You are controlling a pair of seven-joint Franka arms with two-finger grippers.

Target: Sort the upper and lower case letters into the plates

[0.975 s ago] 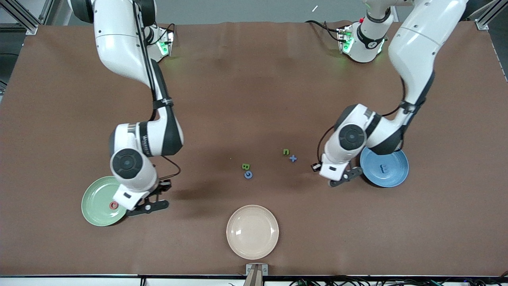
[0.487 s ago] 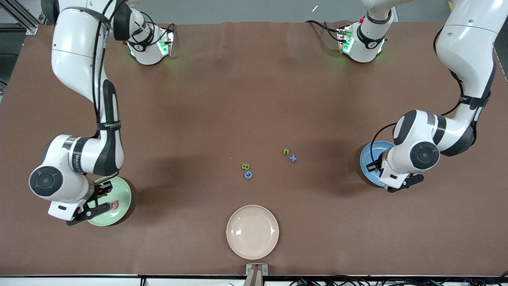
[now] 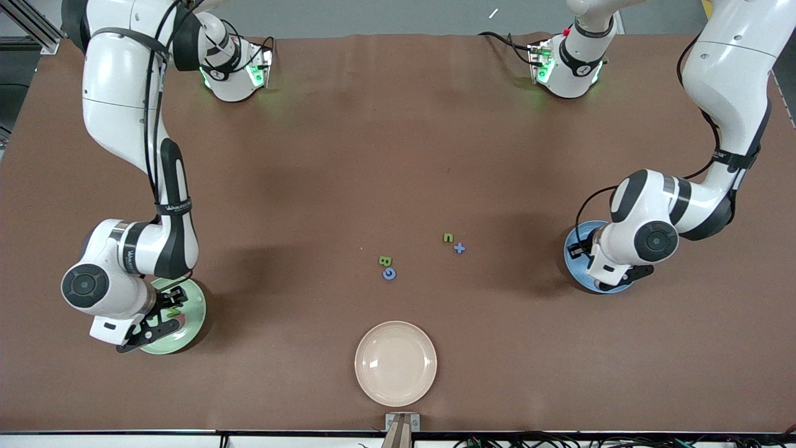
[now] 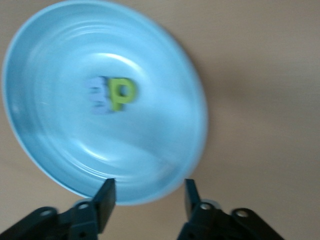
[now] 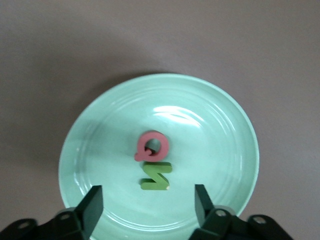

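Both arms had swung outward, the right claw (image 5: 148, 205) hanging spread and empty over the green plate (image 5: 220, 125) holding pink Q (image 5: 152, 146) and green N (image 5: 156, 176), the left claw (image 4: 148, 196) likewise spread above the blue plate (image 4: 165, 65) with P (image 4: 122, 93).

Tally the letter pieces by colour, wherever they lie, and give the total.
Green: 4, namely N in the green plate, P in the blue plate, B and n on the table.
Blue: 3, namely E in the blue plate, G and the plus sign on the table.
Pink: 1, namely Q in the green plate.
Total: 8.
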